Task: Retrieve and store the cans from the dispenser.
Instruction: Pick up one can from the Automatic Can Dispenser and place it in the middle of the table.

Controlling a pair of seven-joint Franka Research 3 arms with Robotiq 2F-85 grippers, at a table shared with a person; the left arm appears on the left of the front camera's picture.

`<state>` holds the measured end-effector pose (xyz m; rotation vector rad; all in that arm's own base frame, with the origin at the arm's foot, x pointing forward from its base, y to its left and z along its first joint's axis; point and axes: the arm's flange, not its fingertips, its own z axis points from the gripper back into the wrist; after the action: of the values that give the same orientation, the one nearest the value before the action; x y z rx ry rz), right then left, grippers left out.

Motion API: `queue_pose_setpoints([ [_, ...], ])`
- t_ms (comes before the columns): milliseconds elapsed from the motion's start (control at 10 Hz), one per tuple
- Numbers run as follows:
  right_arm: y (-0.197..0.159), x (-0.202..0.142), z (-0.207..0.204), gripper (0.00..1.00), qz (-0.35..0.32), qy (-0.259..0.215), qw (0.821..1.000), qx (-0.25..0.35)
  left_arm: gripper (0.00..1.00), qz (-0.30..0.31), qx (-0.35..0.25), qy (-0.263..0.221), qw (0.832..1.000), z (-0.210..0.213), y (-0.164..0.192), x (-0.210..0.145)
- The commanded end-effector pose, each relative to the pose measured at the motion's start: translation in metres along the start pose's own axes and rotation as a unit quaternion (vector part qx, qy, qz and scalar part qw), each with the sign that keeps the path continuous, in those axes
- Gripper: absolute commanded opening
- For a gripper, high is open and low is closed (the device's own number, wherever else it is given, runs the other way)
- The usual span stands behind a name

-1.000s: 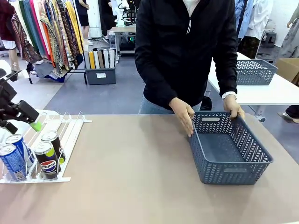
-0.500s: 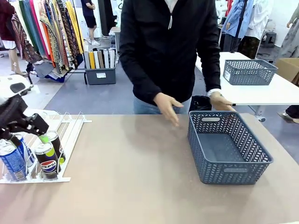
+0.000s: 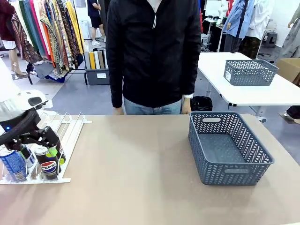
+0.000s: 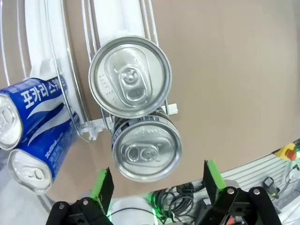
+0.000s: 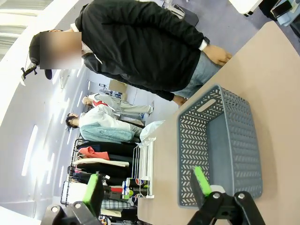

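Hovering over the front end of the dispenser (image 3: 70, 125), the left gripper (image 4: 157, 180) had its jaws wide apart. The front Pepsi can (image 4: 146, 149) stood just ahead of them, in line with the gap and not gripped. The blue cans (image 4: 40, 101) beside it carried white Korean lettering. The right gripper (image 5: 148, 185) was spread too.

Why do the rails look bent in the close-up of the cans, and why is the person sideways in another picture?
Left wrist view: the wide lens bends the rack, and the can tops catch glare. Right wrist view: the camera is rolled, so the person and basket stand sideways. Front view: the table is sharp, evenly lit.
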<state>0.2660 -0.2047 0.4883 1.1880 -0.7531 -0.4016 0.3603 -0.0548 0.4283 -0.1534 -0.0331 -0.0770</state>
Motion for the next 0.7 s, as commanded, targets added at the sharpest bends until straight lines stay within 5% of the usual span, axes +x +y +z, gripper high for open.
queue_pose_setpoints([
  [0,0.001,0.004,-0.001,1.00,0.011,-0.008,1.000,0.010,1.00,0.028,0.023,-0.014,0.999,-0.011,0.000,0.011],
  [600,0.001,0.004,-0.001,1.00,0.011,-0.008,1.000,0.010,1.00,0.042,0.046,-0.034,0.998,-0.021,-0.002,0.018],
])
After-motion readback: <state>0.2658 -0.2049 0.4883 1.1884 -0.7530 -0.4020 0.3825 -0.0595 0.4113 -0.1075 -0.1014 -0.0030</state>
